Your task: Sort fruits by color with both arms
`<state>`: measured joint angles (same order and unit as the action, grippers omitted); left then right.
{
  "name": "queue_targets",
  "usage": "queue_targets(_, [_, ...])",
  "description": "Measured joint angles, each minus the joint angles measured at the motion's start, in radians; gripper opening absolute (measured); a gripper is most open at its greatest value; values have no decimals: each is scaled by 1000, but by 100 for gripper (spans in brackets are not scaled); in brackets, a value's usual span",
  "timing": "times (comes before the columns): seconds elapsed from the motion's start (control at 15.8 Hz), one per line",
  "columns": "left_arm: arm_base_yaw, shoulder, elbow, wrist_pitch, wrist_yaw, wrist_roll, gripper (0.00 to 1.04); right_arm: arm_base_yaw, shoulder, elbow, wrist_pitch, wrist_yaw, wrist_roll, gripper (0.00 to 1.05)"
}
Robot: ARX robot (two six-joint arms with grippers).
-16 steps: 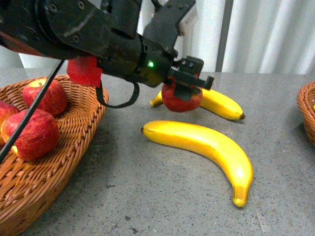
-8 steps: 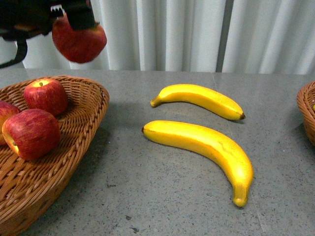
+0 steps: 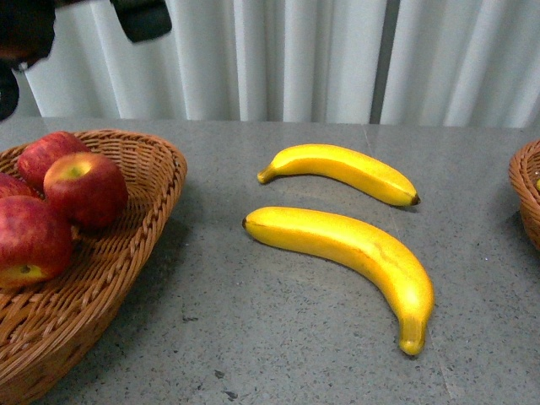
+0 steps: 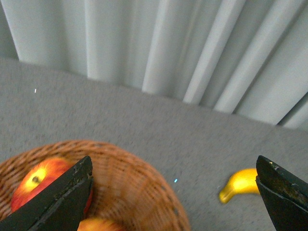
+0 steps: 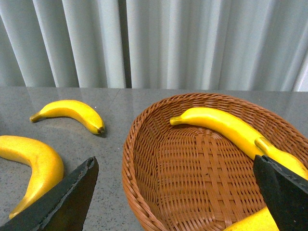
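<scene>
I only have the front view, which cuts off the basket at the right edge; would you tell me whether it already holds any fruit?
Observer: Yes. The right wrist view shows the right basket holding at least two bananas, and no apples.
Operator: Thank you. Is the right gripper carrying anything?
Observer: No. The right gripper is open, with nothing between its fingers.
Operator: And the left gripper? I see only a black corner of that arm.
Observer: The left gripper is open too, with nothing in it.
</scene>
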<state>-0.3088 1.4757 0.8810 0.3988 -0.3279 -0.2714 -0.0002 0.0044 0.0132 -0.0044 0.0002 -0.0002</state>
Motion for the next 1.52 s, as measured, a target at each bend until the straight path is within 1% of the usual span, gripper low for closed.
queue_targets(0.13, [-17, -40, -10, 37, -14, 32, 97, 0, 0, 0, 0, 0, 0, 98])
queue_targets(0.25, [-69, -150, -70, 128, -66, 155, 98, 0, 0, 0, 0, 0, 0, 98])
queue_targets(0.32, [-80, -216, -119, 154, -95, 223, 98, 0, 0, 0, 0, 0, 0, 98])
queue_targets(0.44, [-53, -345, -208, 156, -133, 298, 98, 0, 0, 0, 0, 0, 0, 98])
queue_targets(0.51, [-4, -453, -262, 38, -49, 295, 88, 0, 0, 0, 0, 0, 0, 98])
queue_targets(0.57, [38, -578, -373, -8, 29, 286, 75, 0, 0, 0, 0, 0, 0, 98])
queue_targets(0.7, [85, -743, -555, 4, 100, 278, 52, 0, 0, 0, 0, 0, 0, 98])
queue_targets(0.95, [173, -869, -694, 14, 188, 278, 3, 0, 0, 0, 0, 0, 0, 98])
queue_targets(1.07, [202, -925, -734, 4, 217, 275, 1, 0, 0, 0, 0, 0, 0, 98])
queue_targets(1.14, [230, -952, -753, -11, 257, 275, 1, 0, 0, 0, 0, 0, 0, 98])
queue_targets(1.2, [295, -980, -770, -21, 315, 275, 1, 0, 0, 0, 0, 0, 0, 98])
queue_targets(1.26, [317, -1007, -784, -33, 309, 272, 1, 0, 0, 0, 0, 0, 0, 98])
queue_targets(1.33, [311, -1038, -798, -45, 328, 272, 1, 0, 0, 0, 0, 0, 0, 98])
queue_targets(1.52, [307, -1109, -827, -92, 328, 272, 1, 0, 0, 0, 0, 0, 0, 98])
